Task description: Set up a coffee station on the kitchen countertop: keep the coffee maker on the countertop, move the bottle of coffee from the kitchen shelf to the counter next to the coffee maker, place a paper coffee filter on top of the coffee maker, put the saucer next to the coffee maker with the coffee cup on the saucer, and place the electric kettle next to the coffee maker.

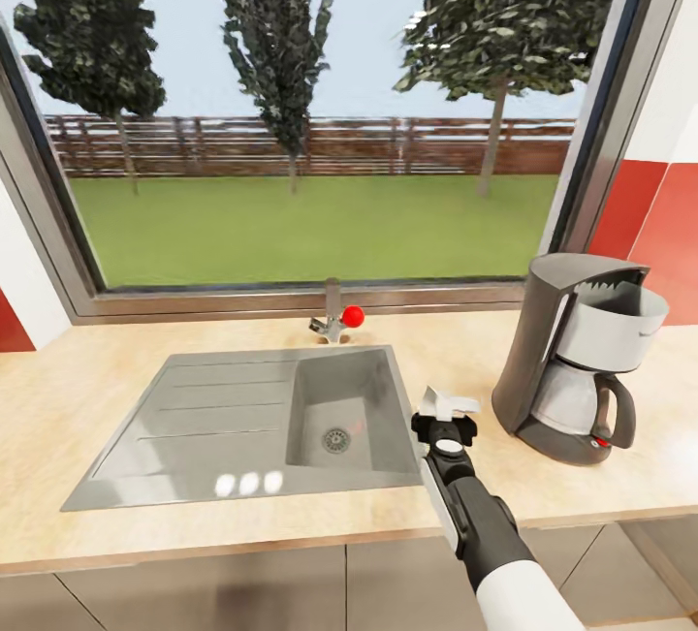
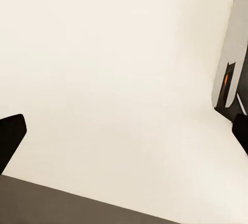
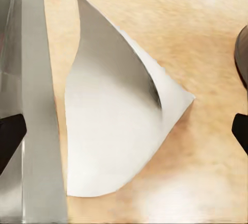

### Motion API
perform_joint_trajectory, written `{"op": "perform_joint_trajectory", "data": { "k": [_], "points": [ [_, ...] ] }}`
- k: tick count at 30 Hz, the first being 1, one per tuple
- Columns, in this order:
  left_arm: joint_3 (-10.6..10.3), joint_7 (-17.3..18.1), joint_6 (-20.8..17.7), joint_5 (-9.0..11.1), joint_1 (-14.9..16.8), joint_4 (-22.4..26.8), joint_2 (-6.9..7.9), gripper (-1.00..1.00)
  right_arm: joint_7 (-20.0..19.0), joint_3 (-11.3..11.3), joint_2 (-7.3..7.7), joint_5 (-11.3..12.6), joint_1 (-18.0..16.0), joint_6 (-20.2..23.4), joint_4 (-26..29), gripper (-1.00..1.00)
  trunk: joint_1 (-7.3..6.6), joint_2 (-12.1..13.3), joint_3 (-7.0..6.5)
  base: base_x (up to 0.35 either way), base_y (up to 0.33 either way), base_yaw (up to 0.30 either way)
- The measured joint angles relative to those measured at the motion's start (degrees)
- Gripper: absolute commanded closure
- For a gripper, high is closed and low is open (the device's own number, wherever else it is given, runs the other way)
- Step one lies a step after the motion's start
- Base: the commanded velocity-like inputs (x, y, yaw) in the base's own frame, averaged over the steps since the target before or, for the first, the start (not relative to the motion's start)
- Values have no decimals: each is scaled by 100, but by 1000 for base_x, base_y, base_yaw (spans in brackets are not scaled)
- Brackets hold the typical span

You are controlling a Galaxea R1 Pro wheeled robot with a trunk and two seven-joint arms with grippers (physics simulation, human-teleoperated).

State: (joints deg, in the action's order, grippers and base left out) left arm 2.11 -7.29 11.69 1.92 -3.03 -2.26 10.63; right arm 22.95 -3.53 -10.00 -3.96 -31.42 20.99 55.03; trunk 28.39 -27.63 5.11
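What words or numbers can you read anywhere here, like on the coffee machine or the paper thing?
None: no words, numbers or brand marks can be read in any view.
The coffee maker has only a small red switch near its base, with no lettering.
The paper coffee filter is plain white.
The sink and countertop carry no marks.

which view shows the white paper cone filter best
The right wrist view: the white folded paper coffee filter lies large and sharp on the beige wood-grain countertop. The head view shows it small at the right gripper. The left wrist view gives nothing recognisable of it.
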Motion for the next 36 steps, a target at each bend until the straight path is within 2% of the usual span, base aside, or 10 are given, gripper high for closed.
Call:
{"op": "perform_joint_trajectory", "data": {
  "k": [6, 25, 30, 36],
  "points": [
    [0, 1, 0, 0, 0, -1, -13, -100, 0, 70, 0, 5, 0, -5, -178, -100, 0, 0, 0, 0, 0, 0],
    [0, -2, -8, 8, 0, -1, 0, -100, 3, 91, 0, 5, 0, -9, -165, -100, 0, 0, 0, 32, 0, 0],
    [0, -2, -9, 8, 0, -1, -1, -100, 4, 301, 1, -1, -1, -5, -175, -100, 0, 0, 0, 23, -27, 0],
    [0, -2, -9, 8, -3, -2, 0, -100, 9, 352, 2, -2, -1, -3, -179, -100, 0, 0, 0, 3, -3, 0]
  ]
}}
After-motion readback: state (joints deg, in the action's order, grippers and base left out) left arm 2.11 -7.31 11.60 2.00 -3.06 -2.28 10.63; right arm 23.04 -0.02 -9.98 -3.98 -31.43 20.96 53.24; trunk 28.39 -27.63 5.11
